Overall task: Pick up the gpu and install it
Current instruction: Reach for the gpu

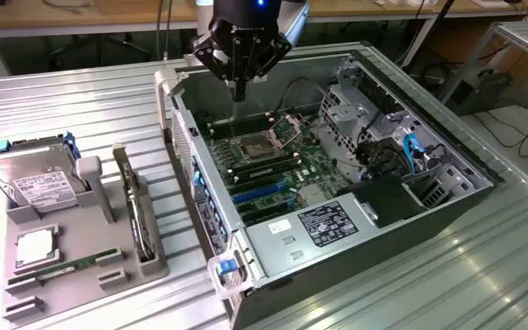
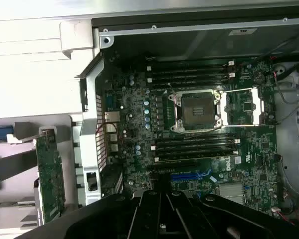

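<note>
Black and hovering over the open computer case, claw pressed together, pinching nothing.
Sitting well apart from the gpu, upright in grey holder.

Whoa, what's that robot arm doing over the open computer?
The robot's gripper hangs above the open computer case, over the motherboard near the empty processor socket. Its fingers are shut and it holds nothing. The gpu it has to install stands on edge in the gray tray on the exterior view's left, beside the hard drive, not yet picked up.
</note>
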`<state>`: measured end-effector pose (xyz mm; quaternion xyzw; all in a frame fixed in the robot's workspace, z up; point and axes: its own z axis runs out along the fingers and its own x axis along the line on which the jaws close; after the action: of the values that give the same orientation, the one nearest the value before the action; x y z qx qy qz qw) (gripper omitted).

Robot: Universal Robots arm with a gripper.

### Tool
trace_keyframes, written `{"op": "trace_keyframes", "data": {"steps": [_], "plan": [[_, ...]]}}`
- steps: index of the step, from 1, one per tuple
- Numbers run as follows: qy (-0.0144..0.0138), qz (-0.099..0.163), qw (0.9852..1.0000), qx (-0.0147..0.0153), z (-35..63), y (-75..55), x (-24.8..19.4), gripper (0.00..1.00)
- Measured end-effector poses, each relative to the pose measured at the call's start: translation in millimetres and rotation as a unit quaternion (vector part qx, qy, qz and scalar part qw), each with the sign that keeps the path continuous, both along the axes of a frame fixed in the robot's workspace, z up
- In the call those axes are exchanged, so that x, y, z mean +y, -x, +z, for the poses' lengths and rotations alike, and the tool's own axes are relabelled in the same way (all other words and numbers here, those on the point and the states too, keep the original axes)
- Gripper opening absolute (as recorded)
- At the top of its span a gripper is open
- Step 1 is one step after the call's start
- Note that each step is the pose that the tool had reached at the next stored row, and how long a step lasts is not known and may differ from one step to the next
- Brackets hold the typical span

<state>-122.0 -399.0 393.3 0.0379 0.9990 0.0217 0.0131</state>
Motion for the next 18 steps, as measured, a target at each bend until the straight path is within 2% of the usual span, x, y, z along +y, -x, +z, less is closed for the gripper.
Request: {"op": "trace_keyframes", "data": {"steps": [11, 13, 18], "plan": [[0.0000, 0.000, 1.0000, 0.0000, 0.0, 0.1, -0.1, 0.11], [0.0001, 0.000, 1.0000, 0.0000, 0.1, 3.2, -2.6, 0.11], [0.0000, 0.000, 1.0000, 0.0000, 0.0, 18.4, -13.1, 0.11]]}}
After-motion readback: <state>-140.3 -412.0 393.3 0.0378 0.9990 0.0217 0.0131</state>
